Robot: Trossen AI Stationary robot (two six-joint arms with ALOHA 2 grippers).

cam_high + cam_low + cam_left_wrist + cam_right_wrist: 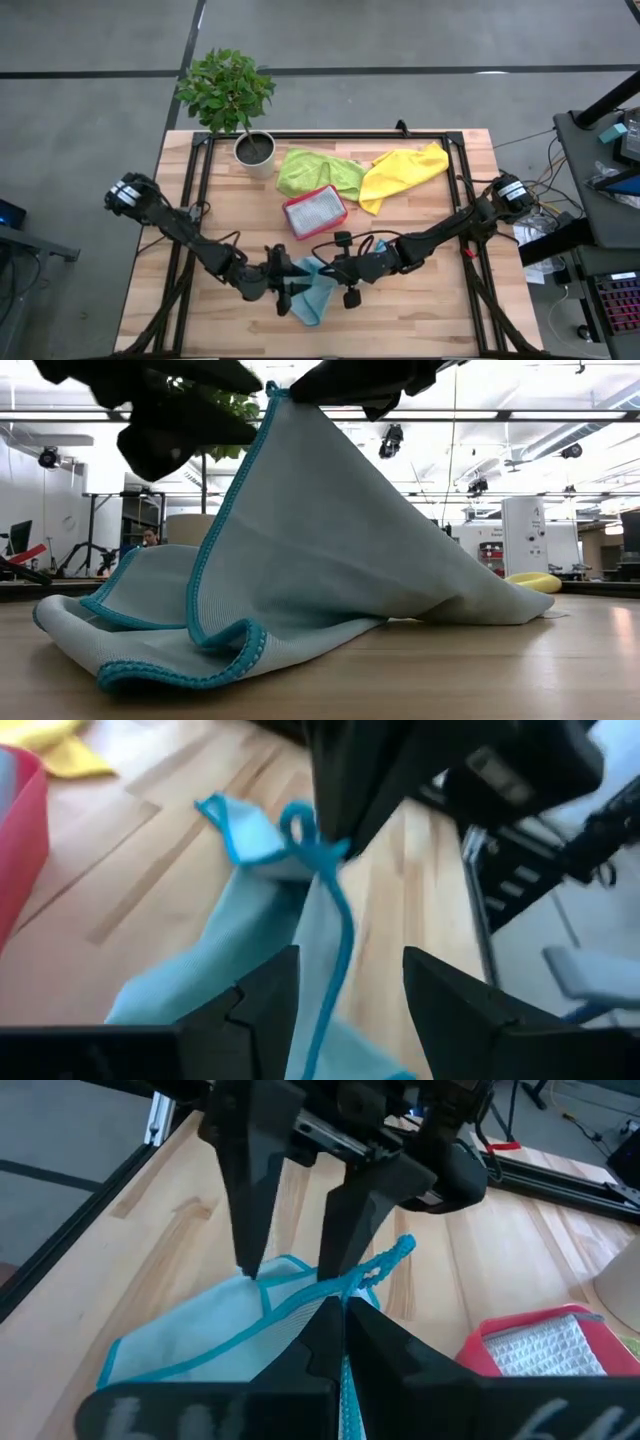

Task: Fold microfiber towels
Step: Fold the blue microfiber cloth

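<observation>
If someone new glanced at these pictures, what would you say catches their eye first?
Probably the teal-blue towel at the table's near edge, pulled up into a tent by one corner pinched in the right gripper. The left gripper faces it beside that corner, fingers apart. Farther back lie a lime green towel and a yellow towel, beside a potted plant.

Wooden table with black frame rails. Potted plant in white pot at far left corner. Pink plastic tray near centre, tilted, holding pale textured contents. Room beyond shows shelving and ceiling lights.
</observation>
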